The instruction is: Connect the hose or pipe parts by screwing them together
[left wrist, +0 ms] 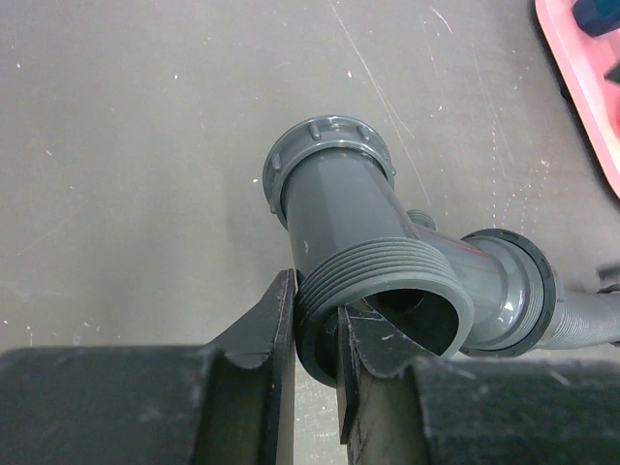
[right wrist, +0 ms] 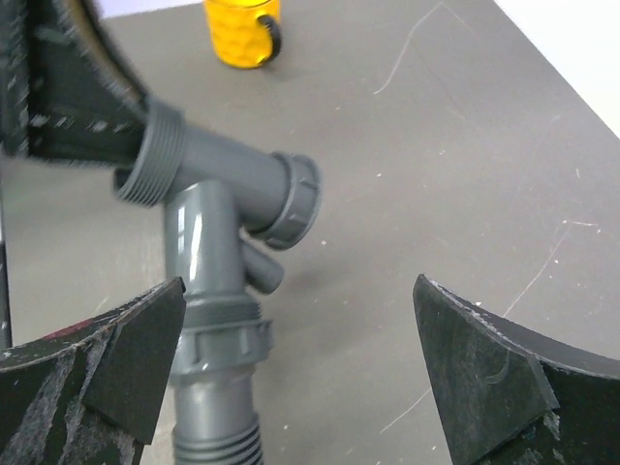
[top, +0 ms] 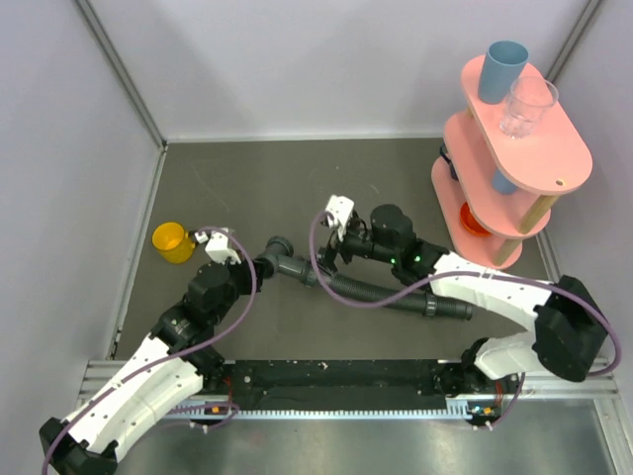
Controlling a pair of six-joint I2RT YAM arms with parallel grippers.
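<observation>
The dark grey branch fitting (top: 280, 254) is held up left of centre above the table. My left gripper (left wrist: 315, 291) is shut on the rim of its threaded open end, one finger outside the wall and one inside. In the right wrist view the fitting (right wrist: 208, 228) has a ribbed collar (right wrist: 223, 339) sitting on its near branch. From that collar the black ribbed hose (top: 396, 294) runs right over the table. My right gripper (right wrist: 300, 325) hangs open over the collar, its fingers (right wrist: 145, 349) wide apart and touching nothing. In the top view the right gripper (top: 328, 252) is just right of the fitting.
A yellow cup (top: 172, 241) stands left of the fitting, close to my left wrist. A pink tiered rack (top: 519, 163) at the back right carries a blue cup (top: 503, 69) and a clear glass (top: 526, 107). Walls close the table at the left, back and right.
</observation>
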